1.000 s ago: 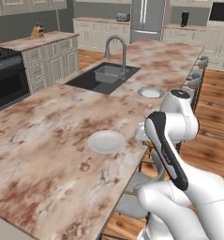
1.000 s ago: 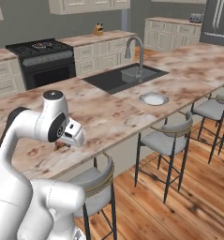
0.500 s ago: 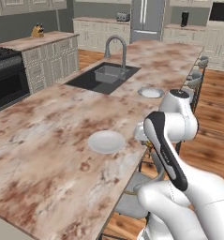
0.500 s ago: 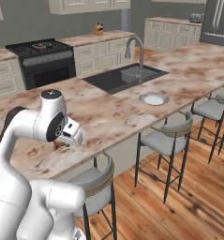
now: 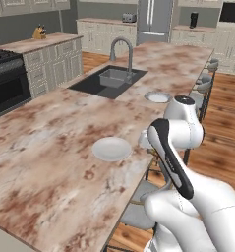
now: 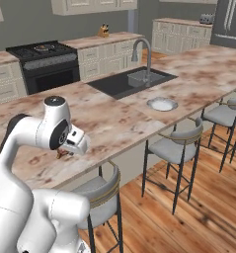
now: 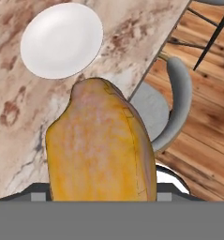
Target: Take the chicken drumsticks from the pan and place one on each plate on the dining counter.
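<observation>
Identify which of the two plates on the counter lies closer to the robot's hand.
The near plate, alone on open counter; the other plate sits farther off beside the sink.

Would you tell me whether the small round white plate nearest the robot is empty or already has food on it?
Empty: the small round white plate shows a bare surface in the left base view and hand view.

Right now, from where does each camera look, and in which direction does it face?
Left base view: behind the arm, on its left, facing forward over the dining counter; the white arm rises at lower right.
Right base view: behind, on its right, facing the same counter; the arm rises at lower left, gripper by the edge.
Hand view: on the hand, looking down past a held chicken drumstick at a plate.
Shared: both base views show the sink and the far plate.
</observation>
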Robot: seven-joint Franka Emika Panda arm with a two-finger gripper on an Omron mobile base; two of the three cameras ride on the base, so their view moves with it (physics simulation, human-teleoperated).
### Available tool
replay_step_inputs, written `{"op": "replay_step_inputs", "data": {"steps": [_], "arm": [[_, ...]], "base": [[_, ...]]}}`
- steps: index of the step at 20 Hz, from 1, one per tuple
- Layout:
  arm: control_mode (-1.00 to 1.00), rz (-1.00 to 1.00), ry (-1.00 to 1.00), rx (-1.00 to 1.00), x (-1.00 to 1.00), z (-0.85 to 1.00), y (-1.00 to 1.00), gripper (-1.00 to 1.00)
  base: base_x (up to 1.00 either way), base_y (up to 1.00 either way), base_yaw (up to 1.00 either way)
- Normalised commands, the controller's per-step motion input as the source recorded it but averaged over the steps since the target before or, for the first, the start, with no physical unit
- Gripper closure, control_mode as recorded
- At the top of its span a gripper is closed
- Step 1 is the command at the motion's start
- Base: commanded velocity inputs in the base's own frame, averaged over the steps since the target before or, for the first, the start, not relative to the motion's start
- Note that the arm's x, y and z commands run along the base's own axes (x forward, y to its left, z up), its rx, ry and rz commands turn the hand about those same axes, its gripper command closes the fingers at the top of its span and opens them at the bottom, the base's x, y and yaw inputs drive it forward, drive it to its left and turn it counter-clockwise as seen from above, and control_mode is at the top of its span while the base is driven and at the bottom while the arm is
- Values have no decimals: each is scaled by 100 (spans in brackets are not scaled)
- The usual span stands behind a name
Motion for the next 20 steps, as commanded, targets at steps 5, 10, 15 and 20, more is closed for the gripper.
{"op": "replay_step_inputs", "data": {"steps": [5,10,15,20], "arm": [[-100,-1,6,-2,93,-21,36,100],[-100,-1,13,-1,100,-24,37,100],[-100,-6,16,-5,98,-39,39,100],[-100,-4,20,-1,87,-37,28,100]], "base": [[0,0,0],[0,0,0],[0,0,0],[0,0,0]]}}
